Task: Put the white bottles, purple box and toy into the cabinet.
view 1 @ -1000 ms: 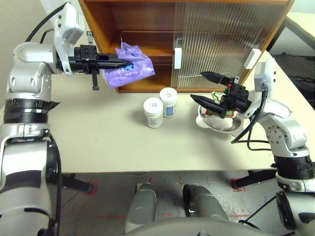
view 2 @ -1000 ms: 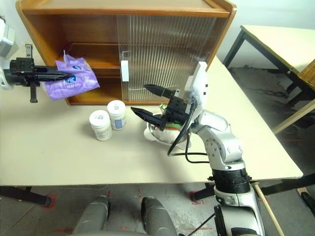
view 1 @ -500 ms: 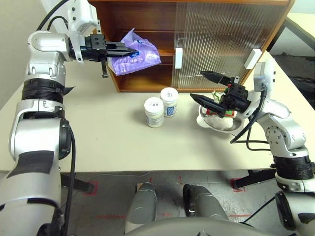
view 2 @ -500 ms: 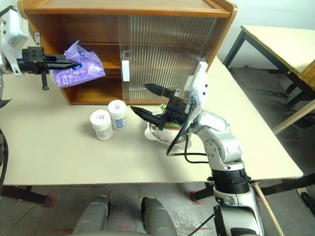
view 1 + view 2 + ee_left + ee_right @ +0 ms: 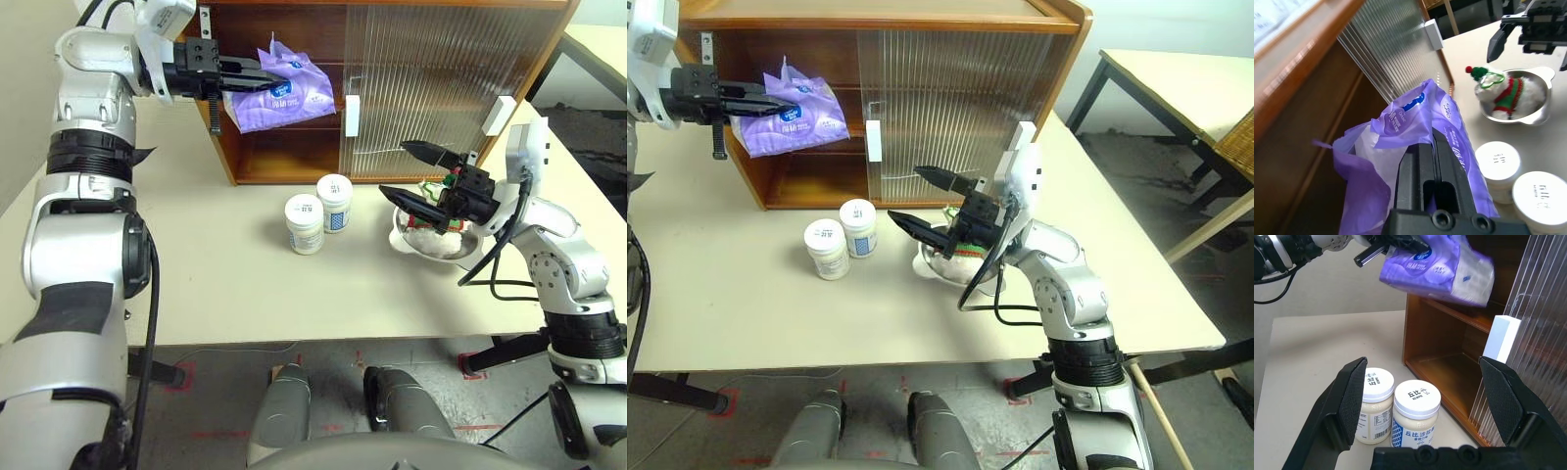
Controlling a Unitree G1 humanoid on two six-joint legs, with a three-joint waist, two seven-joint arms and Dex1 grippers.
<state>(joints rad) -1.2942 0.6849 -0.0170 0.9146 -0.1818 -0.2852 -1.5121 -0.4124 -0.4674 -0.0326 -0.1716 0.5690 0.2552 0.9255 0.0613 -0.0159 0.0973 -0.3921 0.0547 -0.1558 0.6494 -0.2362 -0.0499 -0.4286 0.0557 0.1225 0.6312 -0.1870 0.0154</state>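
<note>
**Purple box is right at the open shelf, and it's all on the left arm**

Biggest thing first: the cabinet (image 5: pixel 294 147) has its open bay to the left of the left gripper (image 5: pixel 257 73), whose fingers point across the cabinet front. The ribbed sliding doors (image 5: pixel 431 88) cover the rest, further along that same direction, so the open bay is the way in, I'd say.

The purple box (image 5: pixel 284 86) is pinched in the left gripper, fingers clamped tight on the wrapper's near end. The pack hangs out past the fingertips toward the ribbed doors, long axis roughly in line with the fingers and about level, with its far end looking like it's at or just over the middle shelf's front edge. Whether it's actually resting on the shelf, I can't tell.

My read: the next move is to turn the gripper left and carry the pack into the bay, then let go.

The right gripper (image 5: pixel 419 173) is spread wide and holding nothing, hovering just above the toy (image 5: pixel 1503 90) in its steel bowl (image 5: pixel 1542 110). It's well apart from the open bay.

The white bottles (image 5: pixel 319 208) sit side by side on the table (image 5: pixel 206 284), below the left gripper and beside the right one, untouched.
</note>
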